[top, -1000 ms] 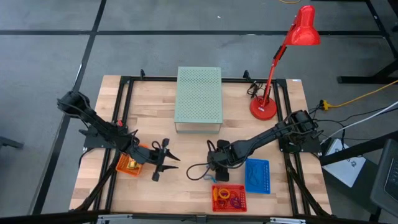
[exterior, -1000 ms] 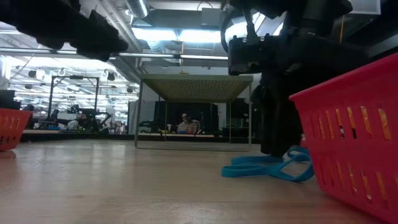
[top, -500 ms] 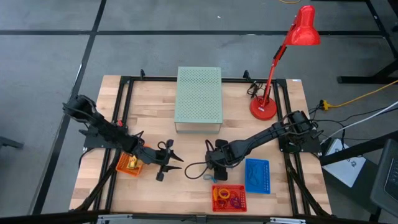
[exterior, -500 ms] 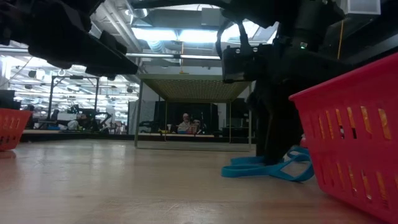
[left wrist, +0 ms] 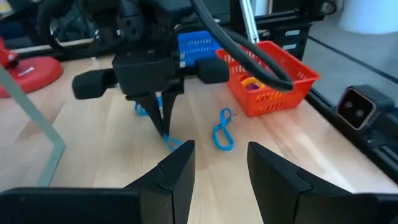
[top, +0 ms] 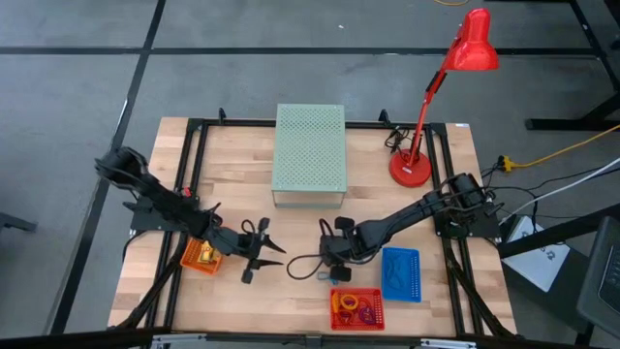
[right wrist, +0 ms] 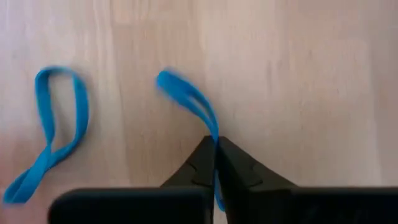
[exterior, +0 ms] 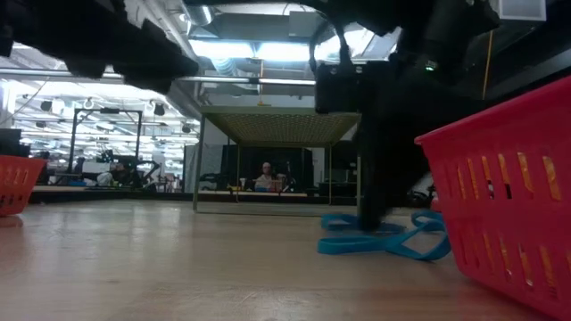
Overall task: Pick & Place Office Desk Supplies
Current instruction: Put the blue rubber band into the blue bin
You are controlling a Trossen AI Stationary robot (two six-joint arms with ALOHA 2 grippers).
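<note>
We see the right gripper (right wrist: 215, 149) has now pinched shut on a blue loop (right wrist: 186, 93) at table six o'clock; left gripper (left wrist: 219, 165) waits open at eight.

I see pale blond wood grain on the tabletop (top: 242, 184), framed in black. At its back middle sits a pale green box (top: 310, 150) dotted all over with tiny perforations. Right of the box, a bright red lamp (top: 426, 107). Nearer me than the box: a blue slotted basket (top: 401, 274), a red-orange basket (top: 356, 308) showing yellow and purple bits, and another orange basket (top: 200, 257) off left. My dark right hand (right wrist: 214, 163) pinches a vivid blue loop (right wrist: 189, 99); a second blue loop (right wrist: 53, 134) lies beside it.
</note>
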